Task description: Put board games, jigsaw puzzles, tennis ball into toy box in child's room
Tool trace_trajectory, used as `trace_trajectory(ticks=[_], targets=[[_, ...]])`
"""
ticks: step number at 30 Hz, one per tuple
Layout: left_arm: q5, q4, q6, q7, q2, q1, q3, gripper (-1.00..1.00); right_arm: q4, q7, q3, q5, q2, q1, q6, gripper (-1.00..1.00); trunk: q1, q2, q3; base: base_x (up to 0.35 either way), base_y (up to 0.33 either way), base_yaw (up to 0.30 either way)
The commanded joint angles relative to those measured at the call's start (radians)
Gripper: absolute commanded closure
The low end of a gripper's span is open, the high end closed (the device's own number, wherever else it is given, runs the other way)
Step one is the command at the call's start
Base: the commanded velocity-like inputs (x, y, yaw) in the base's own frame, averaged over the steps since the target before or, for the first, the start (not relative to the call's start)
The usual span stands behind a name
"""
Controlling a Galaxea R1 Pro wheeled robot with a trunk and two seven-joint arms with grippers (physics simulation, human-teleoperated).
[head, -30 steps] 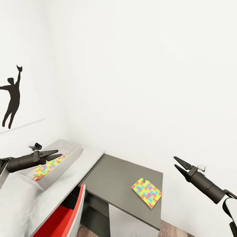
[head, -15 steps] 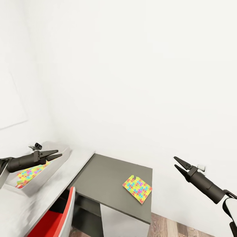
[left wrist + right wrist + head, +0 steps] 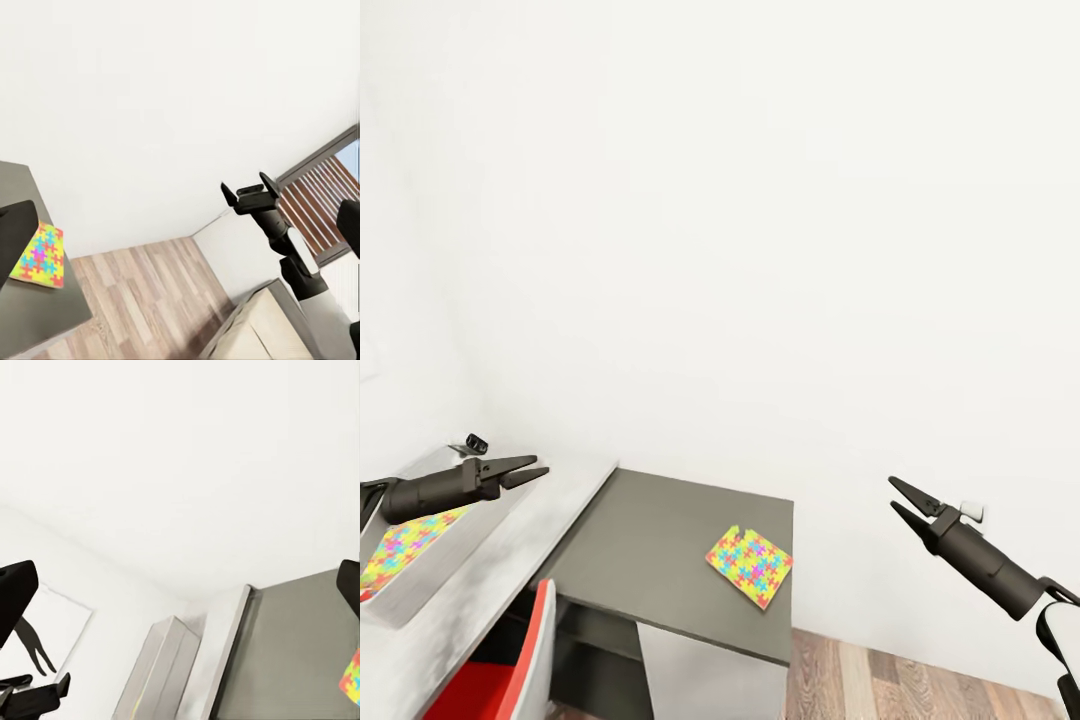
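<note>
Grey toy box (image 3: 435, 580) at far left of the head view, resting on the pale table (image 3: 510, 590), holding one multicoloured jigsaw puzzle (image 3: 400, 548) flat inside; left claw (image 3: 532, 472) hovering in front of the box's far-right end, fingers slightly spread, holding nothing; red chair (image 3: 500, 670) below the pale table's edge; dark grey table (image 3: 660, 560) at centre, butted against the pale one and against the white wall (image 3: 760, 250); second jigsaw puzzle (image 3: 750, 566) lying flat on the dark table near its right front corner, also seen in the left wrist view (image 3: 39, 256) and at the edge of the right wrist view (image 3: 351, 682); wooden floor (image 3: 880, 680) beyond the table's right side; right claw (image 3: 900, 498) in open air well right of the puzzle, fingers parted, empty, also seen in the left wrist view (image 3: 249, 187); figure silhouette picture (image 3: 34, 641) on the wall in the right wrist view.
</note>
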Motion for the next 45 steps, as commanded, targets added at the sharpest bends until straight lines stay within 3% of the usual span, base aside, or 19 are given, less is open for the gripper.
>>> trace_trajectory(ticks=[1,45], targets=[[0.0,0.0,0.011,-0.004,0.0,0.0,0.0,-1.0,0.004,0.002,-0.002,-0.002,0.0,-0.001,0.006,-1.0,0.0,-0.001,-0.002,0.0,0.0,-0.22],[-0.003,0.0,0.011,-0.004,-0.004,0.0,0.0,-1.0,0.031,-0.001,-0.003,-0.001,0.0,-0.001,0.004,-1.0,0.0,-0.001,-0.048,0.0,-0.056,-0.217]])
